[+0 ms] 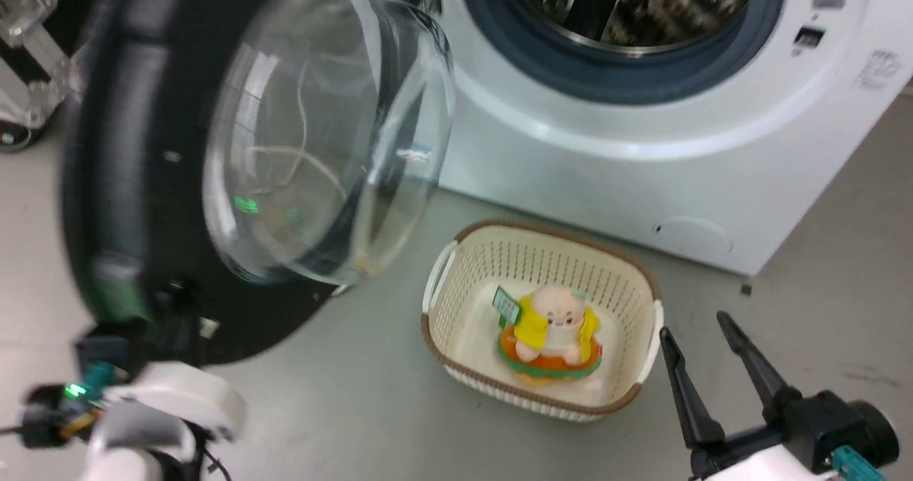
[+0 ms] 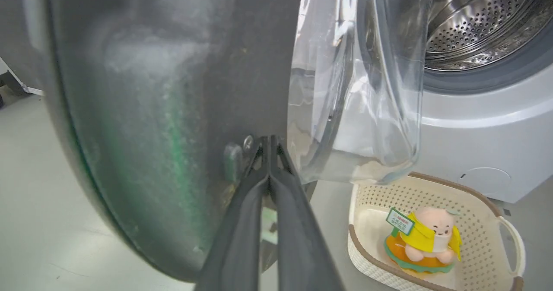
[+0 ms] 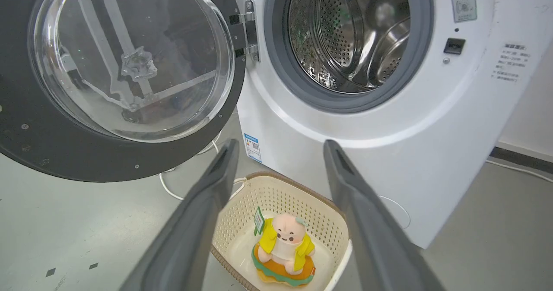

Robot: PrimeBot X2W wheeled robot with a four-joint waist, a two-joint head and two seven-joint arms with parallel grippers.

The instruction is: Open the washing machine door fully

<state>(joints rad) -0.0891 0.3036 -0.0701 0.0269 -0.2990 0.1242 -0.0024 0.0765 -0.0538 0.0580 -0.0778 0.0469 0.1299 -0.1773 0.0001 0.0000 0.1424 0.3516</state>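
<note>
The washing machine door stands swung open at 9 o'clock of the drum mouth in the right wrist view. It hangs on a metal hinge, its wide black rim circling a bulging bowl of clear glass. The steel drum is glossy and dotted with small holes, with a grey rubber ring around it.

The left claw is narrow: its long dark fingers are pressed together and their tips rest against the door's dull black inner face, beside a small screw. The right claw is spread wide and holds nothing.

At 6 o'clock of the drum, a cream perforated plastic basket with a brown rim sits on the smooth grey floor. A soft plush toy in yellow sits inside it.
</note>
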